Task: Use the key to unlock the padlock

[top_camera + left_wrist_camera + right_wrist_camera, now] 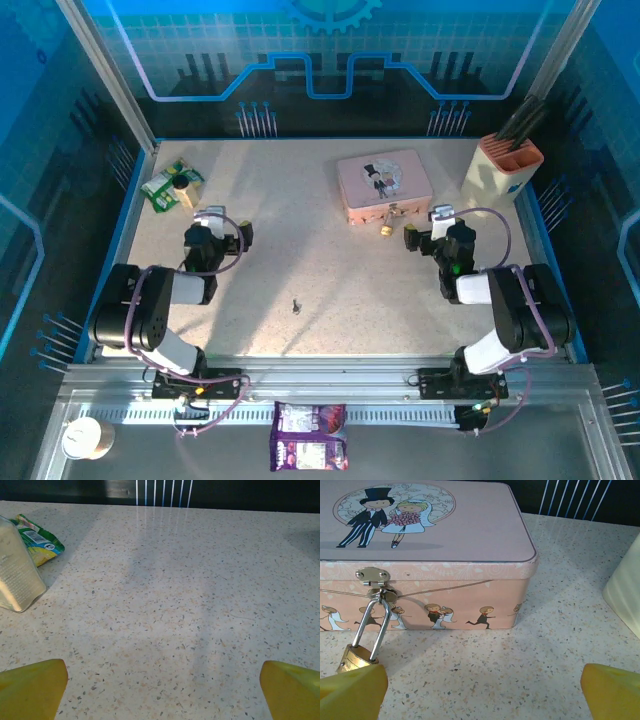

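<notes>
Right hand (482, 692) wide, empty, facing the padlock (354, 658); left hand (162, 690) also wide and empty. Nothing's started: you fetch the key (296, 305) first, middle of the counter (350, 290).

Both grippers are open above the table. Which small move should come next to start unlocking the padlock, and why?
Probably swing the left gripper toward the key and lower over it. The key lies loose on the bare table between the arms, nearer the left one. Both grippers are open and hold nothing, and the right gripper faces the padlock hanging on the pink tin's hasp.
</notes>
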